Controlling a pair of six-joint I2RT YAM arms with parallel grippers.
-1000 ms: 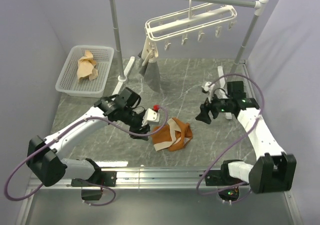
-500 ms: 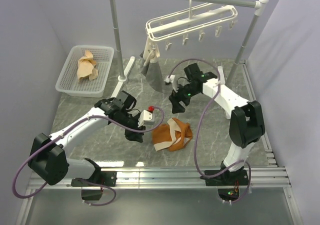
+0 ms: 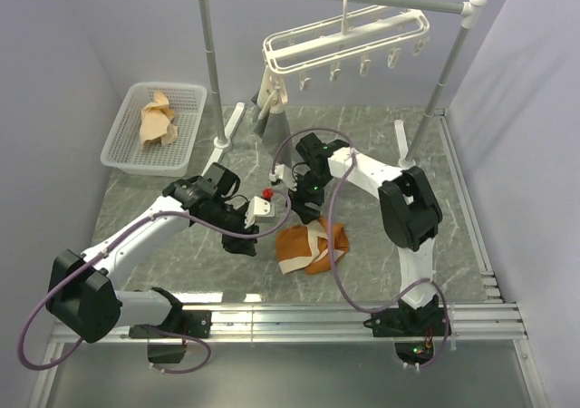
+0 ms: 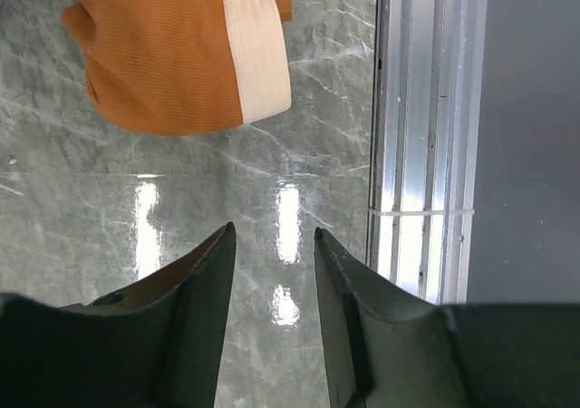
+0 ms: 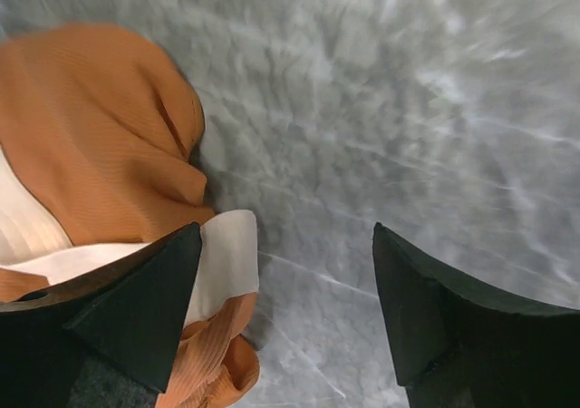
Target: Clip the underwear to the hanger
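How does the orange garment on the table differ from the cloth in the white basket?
Colour: the underwear is rust-orange with a pale band; the cloth is light tan.
Place: the underwear lies on the table; the cloth sits in the basket at the far left.
Company: the left end effector and the right end effector are close to the underwear, neither near the cloth.
Shared: both are crumpled, and neither hangs on the hanger.

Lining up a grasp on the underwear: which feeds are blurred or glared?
Right wrist view: blurred, the table smeared, edges of the underwear soft. Left wrist view: sharp, with bright reflections on the table. Top external view: sharp, evenly lit.
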